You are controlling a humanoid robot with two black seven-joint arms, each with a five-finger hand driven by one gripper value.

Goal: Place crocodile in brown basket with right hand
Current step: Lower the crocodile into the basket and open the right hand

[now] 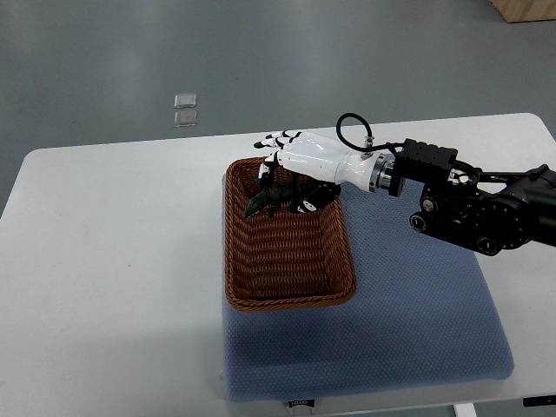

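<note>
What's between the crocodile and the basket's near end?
Just bare woven basket floor. The top view shows the crocodile, under the open right hand, at the far end of the brown basket, with nothing else inside.

Bright even light, soft shadows, sharp

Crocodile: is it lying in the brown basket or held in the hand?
Not held. The right hand is open above the crocodile at the far end of the brown basket; whether the crocodile touches the bottom, cannot tell.
</note>
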